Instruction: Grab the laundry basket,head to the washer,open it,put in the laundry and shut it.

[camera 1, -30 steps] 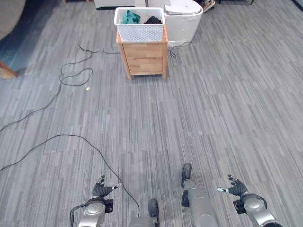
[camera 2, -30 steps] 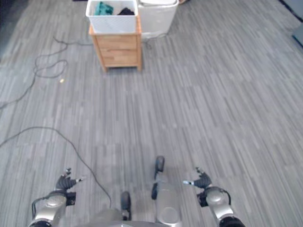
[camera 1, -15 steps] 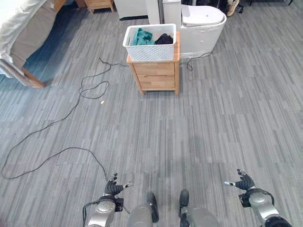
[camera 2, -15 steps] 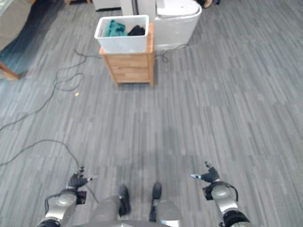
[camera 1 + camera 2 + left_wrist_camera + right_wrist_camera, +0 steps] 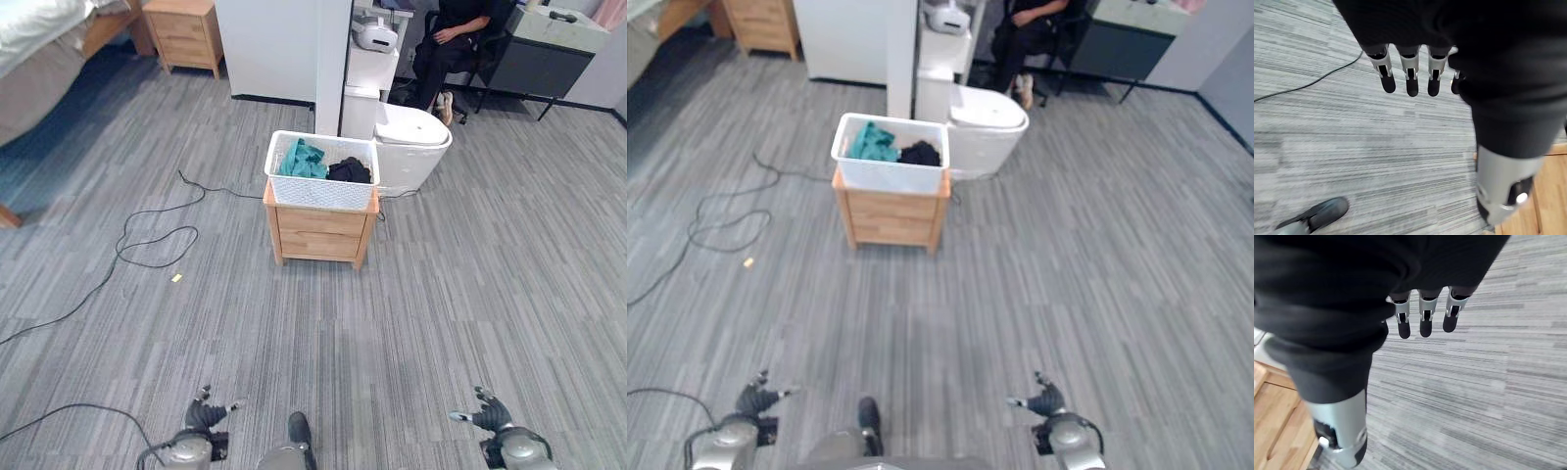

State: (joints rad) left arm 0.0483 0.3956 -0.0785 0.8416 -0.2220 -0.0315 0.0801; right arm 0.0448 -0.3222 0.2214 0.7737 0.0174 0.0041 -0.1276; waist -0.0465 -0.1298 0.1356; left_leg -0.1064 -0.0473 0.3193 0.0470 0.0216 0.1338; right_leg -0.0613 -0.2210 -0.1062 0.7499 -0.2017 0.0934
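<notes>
From the left eye view, I am looking across grey floor at the laundry basket, a white perforated tub sitting on a small wooden nightstand, well apart from me. It is holding a teal garment on one side and a dark garment on the other, both slumped below the rim. I am judging it light and fairly stiff, though thin plastic walls may flex, so I would be taking it by the rim on its two short ends, one hand per side. My left hand and right hand are hanging low at the frame's bottom, carrying nothing.

From the right eye view, the basket is standing just in front of a white toilet with its lid down; I cannot tell whether they touch. A seated person is behind that.

In the left wrist view, my fingers are hanging straight and relaxed over bare floor, with nothing between them.

In the right wrist view, my fingers are likewise straight and loose, empty, with a wooden edge showing at one corner.
</notes>
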